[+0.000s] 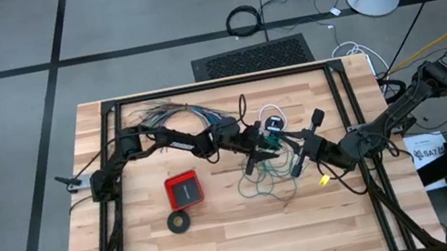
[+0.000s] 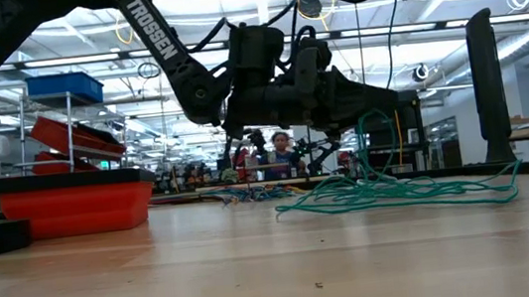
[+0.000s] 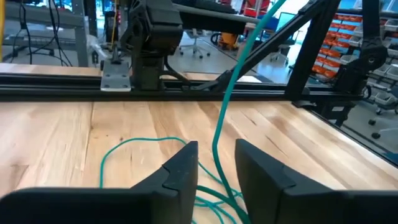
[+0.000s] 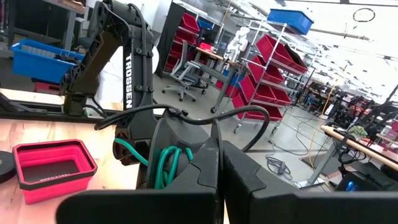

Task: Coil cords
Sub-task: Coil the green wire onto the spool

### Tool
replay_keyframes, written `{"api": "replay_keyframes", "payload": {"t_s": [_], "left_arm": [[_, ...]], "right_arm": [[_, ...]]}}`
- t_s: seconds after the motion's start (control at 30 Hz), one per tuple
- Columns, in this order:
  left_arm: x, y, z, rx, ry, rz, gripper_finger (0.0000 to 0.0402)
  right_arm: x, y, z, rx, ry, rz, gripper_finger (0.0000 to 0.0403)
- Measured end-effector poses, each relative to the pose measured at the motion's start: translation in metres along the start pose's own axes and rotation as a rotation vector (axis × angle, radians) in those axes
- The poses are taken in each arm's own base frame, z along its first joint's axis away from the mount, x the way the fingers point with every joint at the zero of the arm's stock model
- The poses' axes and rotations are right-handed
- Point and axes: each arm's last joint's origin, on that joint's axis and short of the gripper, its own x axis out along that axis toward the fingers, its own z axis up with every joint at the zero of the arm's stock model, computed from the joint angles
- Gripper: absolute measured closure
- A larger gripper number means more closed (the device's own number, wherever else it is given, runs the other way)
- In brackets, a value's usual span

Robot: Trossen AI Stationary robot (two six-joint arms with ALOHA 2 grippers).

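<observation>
On the left side of the high view the left arm reaches across the wooden table (image 1: 226, 245) toward the middle. Low down on that side sit a red tray (image 1: 184, 189) and a black ring (image 1: 180, 222). A fan of many-coloured wires (image 1: 171, 113) lies in the upper left.

Near the middle, the left gripper (image 3: 215, 163) has its fingers a little apart with one strand of the green wire (image 1: 268, 178) running up between them. They do not look to be pinching it yet. Most of this wire lies in a loose tangle on the wood just below the two grippers. A thin white cord (image 1: 269, 110) with a small black round piece sits just above them.

To the right, the right gripper (image 1: 309, 149) has its fingers closed together. Some green loops (image 4: 166, 165) show past them, but whether they are held is hard to tell.

The wire looks light, thin and floppy. It could snag or slip, so a hold on one strand near the loops seems best.
</observation>
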Motion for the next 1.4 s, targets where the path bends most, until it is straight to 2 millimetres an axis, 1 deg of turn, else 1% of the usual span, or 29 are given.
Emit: {"api": "replay_keyframes", "payload": {"t_s": [0.17, 0.37, 0.43, 0.53, 0.63, 0.73, 0.87, 1.0, 1.13, 1.23, 1.4], "left_arm": [[-0.001, 0.002, 0.000, -0.001, -0.001, 0.004, 0.0319], [-0.006, 0.009, 0.000, -0.013, 0.000, 0.009, 0.0330], [-0.009, 0.014, 0.001, -0.037, -0.001, 0.017, 0.0348], [-0.020, 0.028, 0.000, -0.076, -0.001, 0.051, 0.0387], [-0.035, 0.039, 0.002, -0.125, 0.025, 0.092, 0.0393], [-0.048, 0.041, 0.016, -0.109, 0.073, 0.134, 0.0395], [-0.060, 0.034, 0.038, -0.024, 0.123, 0.193, 0.0397], [-0.065, 0.019, 0.063, 0.051, 0.167, 0.233, 0.0398], [-0.069, 0.006, 0.076, 0.092, 0.231, 0.271, 0.0399], [-0.070, -0.005, 0.085, 0.114, 0.242, 0.273, 0.0399], [-0.063, -0.023, 0.089, 0.128, 0.267, 0.254, 0.0399]], "right_arm": [[0.000, 0.000, 0.000, 0.002, 0.001, 0.000, 0.0403], [0.000, 0.001, -0.002, -0.005, 0.013, 0.004, 0.0403], [0.000, 0.001, -0.003, -0.003, 0.020, 0.006, 0.0403], [0.000, 0.002, -0.006, -0.004, 0.038, 0.012, 0.0403], [-0.001, 0.003, -0.014, -0.002, 0.088, -0.002, 0.0403], [-0.001, 0.004, -0.024, 0.010, 0.146, -0.019, 0.0403], [0.004, 0.001, -0.035, 0.063, 0.207, -0.032, 0.0403], [0.011, -0.005, -0.044, 0.082, 0.265, -0.038, 0.0403], [0.019, -0.009, -0.055, 0.094, 0.330, -0.056, 0.0403], [0.024, -0.011, -0.064, 0.091, 0.375, -0.093, 0.0403], [0.034, -0.011, -0.075, 0.080, 0.411, -0.139, 0.0403]]}}
